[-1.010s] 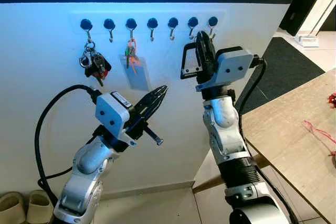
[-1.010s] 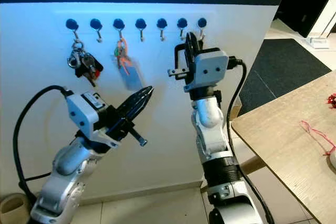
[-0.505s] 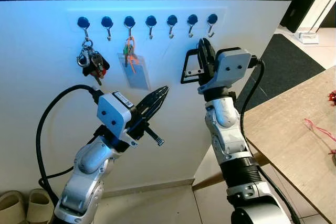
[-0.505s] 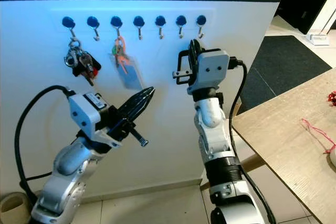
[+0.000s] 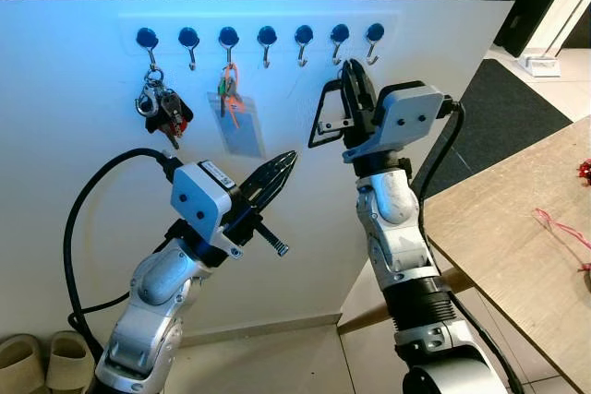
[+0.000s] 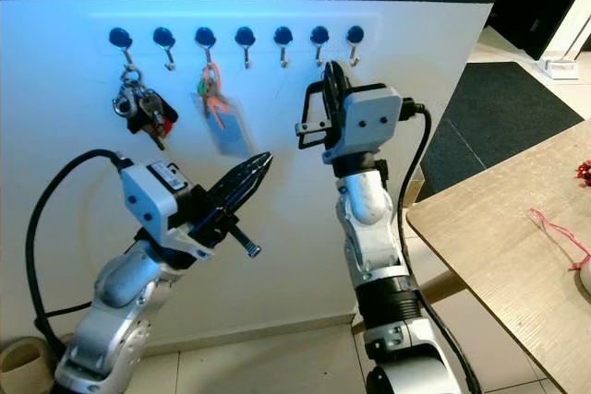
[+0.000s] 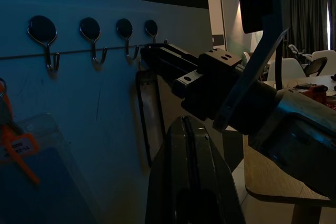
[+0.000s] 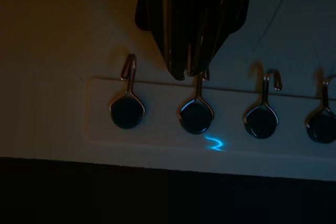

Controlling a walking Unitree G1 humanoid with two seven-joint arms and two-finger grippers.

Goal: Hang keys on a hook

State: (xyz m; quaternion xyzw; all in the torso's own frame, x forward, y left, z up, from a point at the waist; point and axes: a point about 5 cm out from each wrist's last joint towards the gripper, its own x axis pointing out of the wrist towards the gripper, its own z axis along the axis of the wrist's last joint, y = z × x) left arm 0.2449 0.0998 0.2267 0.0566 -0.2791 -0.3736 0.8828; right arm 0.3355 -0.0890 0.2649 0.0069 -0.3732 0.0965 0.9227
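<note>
– Hanging this one, which arm do you want me on?

– Your right gripper. It is raised against the white wall, just under the hook rail, and its fingers are clenched on the black key loop. The loop dangles from the fingers on the side toward your left arm. I can't make out any separate keys on it.

– And the left?

– You can leave it. The left gripper is lower and well apart from the rail, its fingers pressed together on nothing, pointing up toward the wall.

– Where does the hook lie from the claw?

– Straight above the fingertips. In the right wrist view the closed tips sit right at the curl of one hook. From the head that looks like the second hook from the right end, with the end hook just beside it. Both are bare.

– How does the loop lie?

– Its long axis hangs roughly upright, close to the wall, its top level with the fingers and below the hook's curl. So I judge you need to lift, then shift toward your left, so the loop's top bar clears the hook tip before you let it drop.

– Anything crowding it?

– No. The key bunch and the orange-tagged card sleeve hang well apart, toward the far end.
</note>
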